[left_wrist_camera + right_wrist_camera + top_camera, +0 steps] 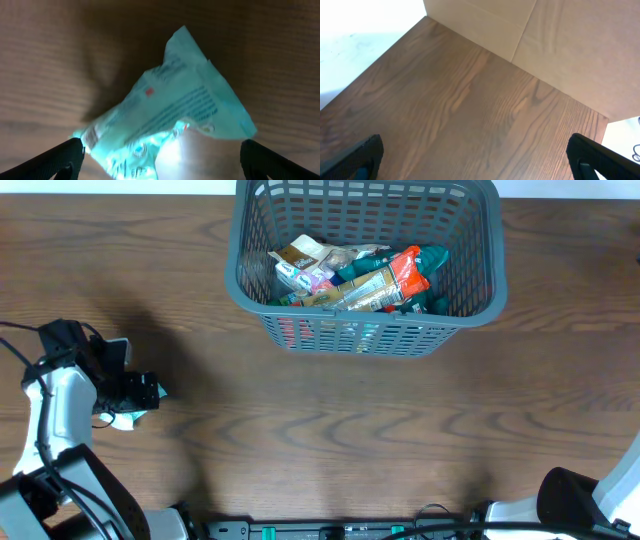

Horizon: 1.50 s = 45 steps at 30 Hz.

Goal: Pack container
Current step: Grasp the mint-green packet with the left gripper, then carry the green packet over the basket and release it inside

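Note:
The container (480, 305) is a large dark grey slotted basket at the back centre of the table, holding several snack packets (375, 280). My left gripper (147, 392) is at the left side of the table, low over a light teal snack packet (125, 420). In the left wrist view the teal packet (180, 100) lies crumpled on the wood, its near end between my wide-open left fingers (161, 150), which do not grip it. My right gripper (475, 145) is open and empty above bare wood.
The wooden table (350, 440) spans the overhead view. The right arm's base (575, 500) sits at the bottom right corner. The right wrist view shows a beige wall panel (560, 45) beyond the table edge.

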{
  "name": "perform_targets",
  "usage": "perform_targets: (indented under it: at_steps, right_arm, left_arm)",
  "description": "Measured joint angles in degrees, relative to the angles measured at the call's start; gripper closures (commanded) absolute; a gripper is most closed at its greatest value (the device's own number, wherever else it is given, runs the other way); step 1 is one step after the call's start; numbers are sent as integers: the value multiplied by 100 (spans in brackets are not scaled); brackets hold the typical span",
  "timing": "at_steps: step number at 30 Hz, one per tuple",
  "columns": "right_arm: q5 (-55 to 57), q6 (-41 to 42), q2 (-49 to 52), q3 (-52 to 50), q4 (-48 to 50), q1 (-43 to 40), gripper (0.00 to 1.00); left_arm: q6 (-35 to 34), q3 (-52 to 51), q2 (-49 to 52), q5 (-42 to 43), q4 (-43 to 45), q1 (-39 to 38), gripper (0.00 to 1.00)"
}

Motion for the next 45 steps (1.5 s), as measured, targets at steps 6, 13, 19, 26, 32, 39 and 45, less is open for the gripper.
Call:
perform_targets:
  at_steps: [6,13,19,26,32,39,45]
  right_arm:
    - [0,0,0,0,0,0,1]
    - [0,0,0,0,2,0,1]
    - [0,0,0,0,0,0,1]
    - [0,0,0,0,0,0,1]
    - [0,0,0,0,0,0,1]
    - [-2,0,0,0,0,0,1]
    - [0,0,0,0,0,0,1]
  left_arm:
    - [402,0,81,39,308,0,2]
    - [748,0,402,83,492,0,2]
    - [813,0,894,146,640,0,2]
    - [857,35,1128,149,822,0,92]
    - [846,55,1132,186,883,17,94]
    - [804,87,1132,190,881,15,94]
    - [350,446,999,221,798,15,94]
